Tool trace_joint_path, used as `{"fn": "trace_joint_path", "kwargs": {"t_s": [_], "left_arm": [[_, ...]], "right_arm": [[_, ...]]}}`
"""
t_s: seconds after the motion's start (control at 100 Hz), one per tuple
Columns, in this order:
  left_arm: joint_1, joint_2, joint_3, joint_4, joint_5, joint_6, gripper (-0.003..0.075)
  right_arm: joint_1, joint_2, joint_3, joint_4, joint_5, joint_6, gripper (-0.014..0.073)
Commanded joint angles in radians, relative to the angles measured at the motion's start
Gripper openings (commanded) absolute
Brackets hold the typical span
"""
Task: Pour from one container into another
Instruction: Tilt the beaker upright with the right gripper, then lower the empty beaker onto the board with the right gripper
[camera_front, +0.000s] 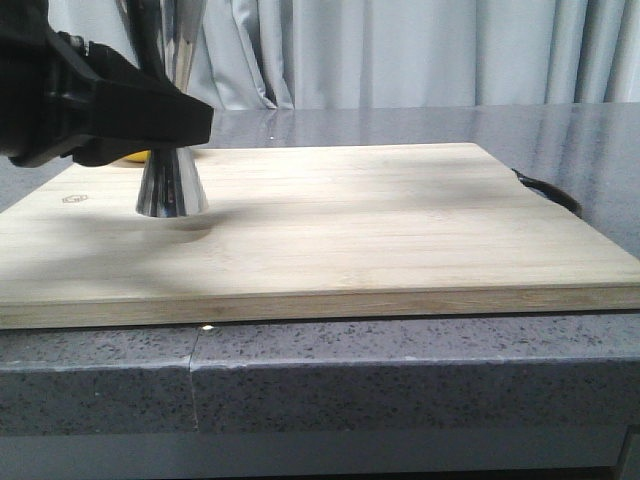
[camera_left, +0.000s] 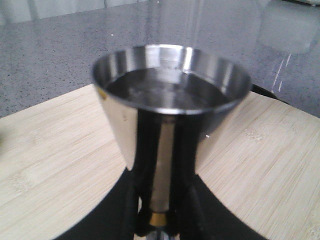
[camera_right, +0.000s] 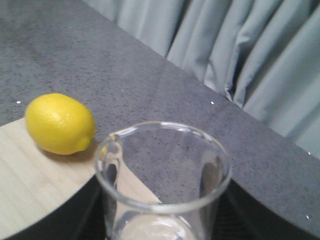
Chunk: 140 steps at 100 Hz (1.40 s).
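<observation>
The steel hourglass jigger (camera_front: 172, 188) stands upright on the bamboo board (camera_front: 380, 220) at its far left. My left gripper (camera_front: 172, 125) is shut on the jigger's narrow waist. In the left wrist view the black fingers (camera_left: 145, 200) flank the gold-tinted waist, and the jigger's upper cup (camera_left: 170, 90) holds liquid close to the rim. In the right wrist view my right gripper (camera_right: 162, 222) is shut on the clear glass beaker (camera_right: 120, 170). The beaker is upright, spout toward the lemon, and its contents are unclear. I do not see the right gripper in the front view.
A yellow lemon (camera_right: 60, 123) lies on the board's far corner, just behind the jigger, and a sliver of this lemon (camera_front: 135, 157) shows under the left arm. The board rests on a grey speckled counter (camera_front: 400, 370). Grey curtains (camera_front: 420, 50) hang behind.
</observation>
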Motion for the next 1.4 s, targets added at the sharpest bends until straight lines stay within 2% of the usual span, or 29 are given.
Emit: {"fn": "trace_joint_path", "kwargs": {"t_s": [0.0, 0.17, 0.4, 0.6, 0.73, 0.9, 1.13, 1.39], "left_arm": [[-0.008, -0.029, -0.026, -0.022, -0.087, -0.008, -0.0020], [-0.008, -0.029, -0.026, -0.022, -0.095, -0.008, -0.0019], [-0.008, -0.029, -0.026, -0.022, -0.095, -0.008, -0.0019], [-0.008, -0.029, -0.026, -0.022, -0.112, -0.008, -0.0019], [-0.008, -0.029, -0.026, -0.024, -0.121, -0.008, -0.0019], [-0.008, -0.029, -0.026, -0.026, -0.123, -0.008, -0.0019], [-0.008, -0.029, -0.026, -0.026, -0.123, -0.008, -0.0019], [-0.008, -0.029, -0.026, -0.028, -0.123, -0.008, -0.0019]], "right_arm": [[-0.037, -0.046, -0.003, 0.037, -0.106, 0.007, 0.0239], [-0.079, -0.046, 0.119, 0.079, -0.263, 0.013, 0.0239], [-0.080, -0.046, 0.305, 0.092, -0.494, 0.056, 0.0239], [-0.080, -0.045, 0.406, 0.092, -0.623, 0.118, 0.0239], [-0.080, -0.026, 0.467, 0.092, -0.763, 0.140, 0.0239], [-0.080, 0.035, 0.483, 0.092, -0.814, 0.140, 0.0239], [-0.080, 0.126, 0.483, 0.092, -0.952, 0.140, 0.0239], [-0.080, 0.200, 0.481, 0.124, -1.003, 0.140, 0.0239]]}}
